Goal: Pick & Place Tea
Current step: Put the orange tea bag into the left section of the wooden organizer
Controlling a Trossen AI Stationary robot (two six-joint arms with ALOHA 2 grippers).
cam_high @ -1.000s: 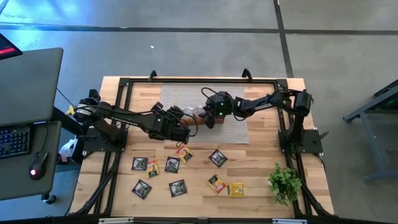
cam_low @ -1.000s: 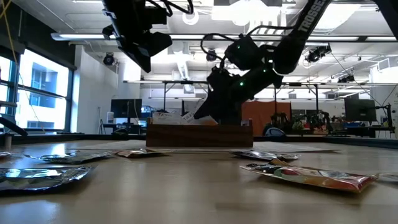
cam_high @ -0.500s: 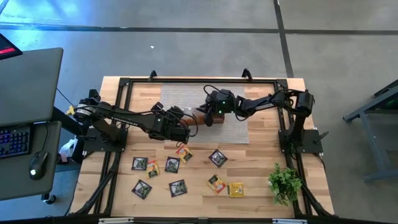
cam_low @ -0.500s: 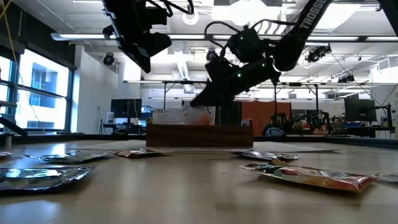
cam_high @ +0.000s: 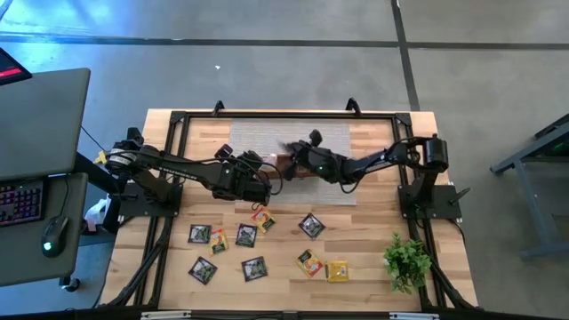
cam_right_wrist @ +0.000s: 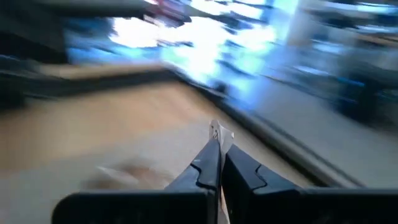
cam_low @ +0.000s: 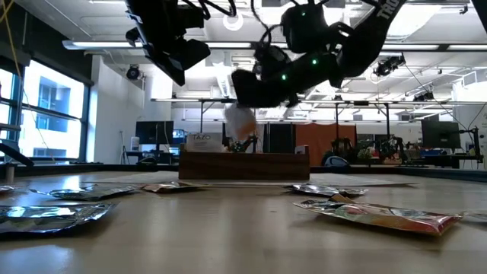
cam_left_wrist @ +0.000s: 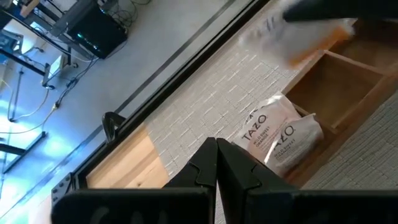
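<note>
This is a robotics lab or workshop set in a big open industrial hall. The wooden table (cam_high: 373,267) with its black frame stands on a bare polished concrete floor (cam_high: 267,71) marked with dark lines. To the left stands a desk (cam_high: 40,116) with a keyboard (cam_high: 20,200) and a mouse (cam_high: 53,236). Beyond the table's far edge, the low view shows exposed ceiling ducts (cam_low: 228,76), strip lighting (cam_low: 114,46), tall windows (cam_low: 46,114) on the left, and rows of benches with monitors (cam_low: 440,133) and other equipment.
</note>
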